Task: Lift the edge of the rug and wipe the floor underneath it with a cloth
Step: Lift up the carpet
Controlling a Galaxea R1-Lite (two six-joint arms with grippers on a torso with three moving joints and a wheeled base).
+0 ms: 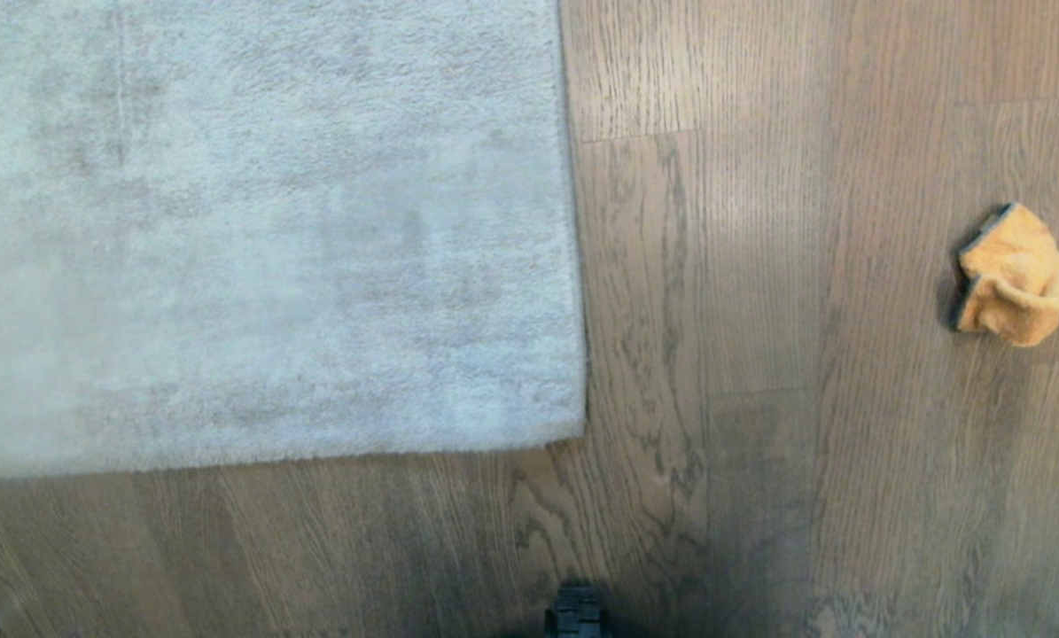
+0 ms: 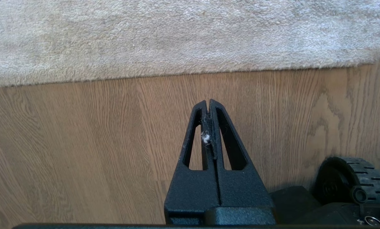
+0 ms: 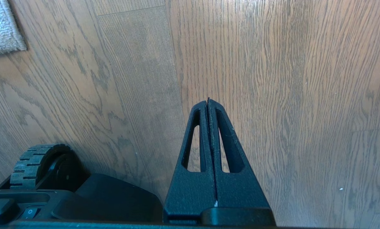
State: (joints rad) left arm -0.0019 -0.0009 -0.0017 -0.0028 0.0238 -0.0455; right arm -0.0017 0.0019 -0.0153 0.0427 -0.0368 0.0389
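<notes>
A: What lies farthest left?

B: The large pale grey short-pile rug [image 1: 263, 230] covers the left and middle of the head view, lying flat. Its near edge runs slightly slanted across the grey-brown wooden plank floor [image 1: 742, 354], and its right-hand edge runs straight away from the robot; the two meet at a corner just right of centre.

A: Anything holding anything?

B: No container shows. The left gripper [image 2: 208, 103], black with slotted fingers, hangs above bare planks just short of the rug's near edge, clenched with nothing grasped; a white tuft of lint sits in its seam. A black ribbed wheel [image 2: 352, 178] of the base shows beside it.

A: And to the right?

B: A broad band of bare floor separates the rug's right edge from the small orange-yellow microfibre cloth [image 1: 1016, 275] with dark grey edging, crumpled near the right border, well apart from the rug. The right gripper [image 3: 208, 102] is likewise clenched and empty over planks, the rug's corner far off to one side.
</notes>
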